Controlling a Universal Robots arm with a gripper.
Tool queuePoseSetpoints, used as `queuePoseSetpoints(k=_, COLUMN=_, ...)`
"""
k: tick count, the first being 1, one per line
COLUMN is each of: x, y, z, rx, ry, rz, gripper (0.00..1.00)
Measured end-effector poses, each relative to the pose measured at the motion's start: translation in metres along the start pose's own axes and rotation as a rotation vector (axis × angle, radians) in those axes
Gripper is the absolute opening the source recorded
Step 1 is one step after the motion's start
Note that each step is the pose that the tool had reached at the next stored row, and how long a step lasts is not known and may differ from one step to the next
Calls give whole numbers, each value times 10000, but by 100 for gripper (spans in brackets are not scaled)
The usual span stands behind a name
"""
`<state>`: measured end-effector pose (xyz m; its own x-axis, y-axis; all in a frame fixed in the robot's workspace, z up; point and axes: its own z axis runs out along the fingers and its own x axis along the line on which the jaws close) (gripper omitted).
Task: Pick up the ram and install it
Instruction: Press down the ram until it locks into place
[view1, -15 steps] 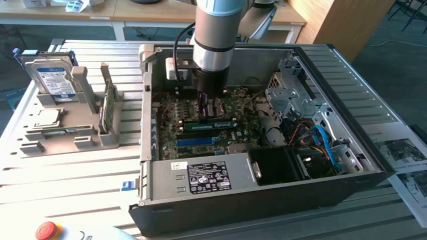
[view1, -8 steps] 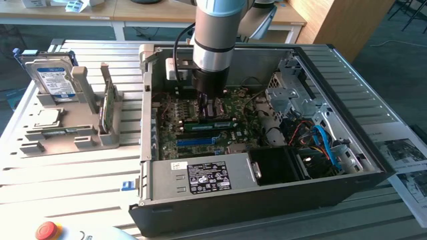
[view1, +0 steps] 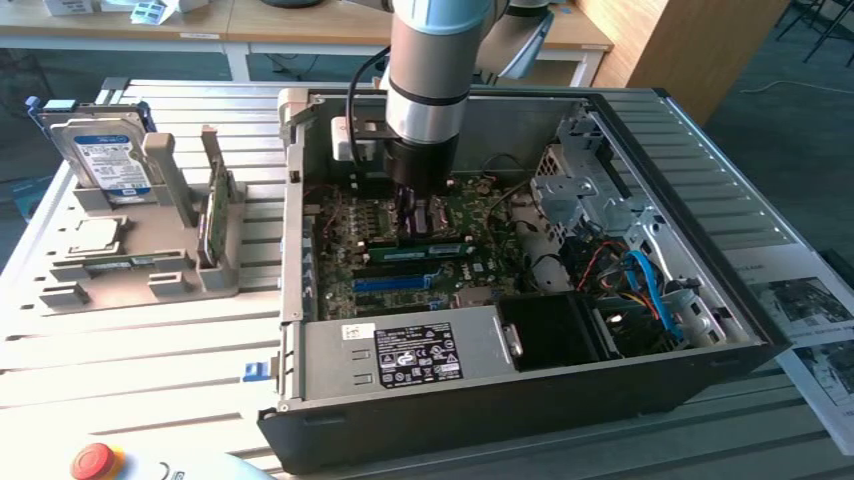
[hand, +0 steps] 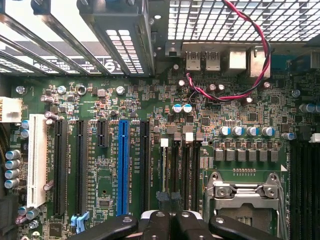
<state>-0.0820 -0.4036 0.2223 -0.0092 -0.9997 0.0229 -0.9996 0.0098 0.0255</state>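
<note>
Ram: long, narrow, thin green circuit-board stick (view1: 424, 247), lying along the big green motherboard (view1: 461, 215) inside the open black computer case (view1: 534, 385). It sits just in front of the arm's tool and looks to be standing in a slot, though I cannot tell whether it is seated.
Tool: black two-fingered gripper (view1: 416, 203) on the grey arm, low over the board, close to the stick. In the wrist view the gripper (hand: 167, 227) is clenched, its fingers (hand: 156, 224) drawn together. Nothing can be made out between them.
Surroundings: long blue expansion slot (hand: 122, 167) and white slot (hand: 37, 160) on one side, silver processor socket frame (hand: 244, 192) on the other, red-and-black twisted wire (hand: 227, 95) beyond.
Outside the case: grey plastic holder (view1: 127, 275) at the exterior view's left, carrying a silver blue-labelled hard drive (view1: 110, 155).
Handling: probably very light and stiff, yet brittle. Chips and gold contacts likely dislike pressure and scraping.
Hold: best pinched across the two flat faces near the middle of the upper long edge, kept square to the slot, so a push goes straight down without bending the board.
</note>
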Motion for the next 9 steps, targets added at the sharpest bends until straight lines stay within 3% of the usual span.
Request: queuePoseSetpoints(k=9, x=0, y=0, z=-31, rx=1, ry=-4, rz=0, gripper=10)
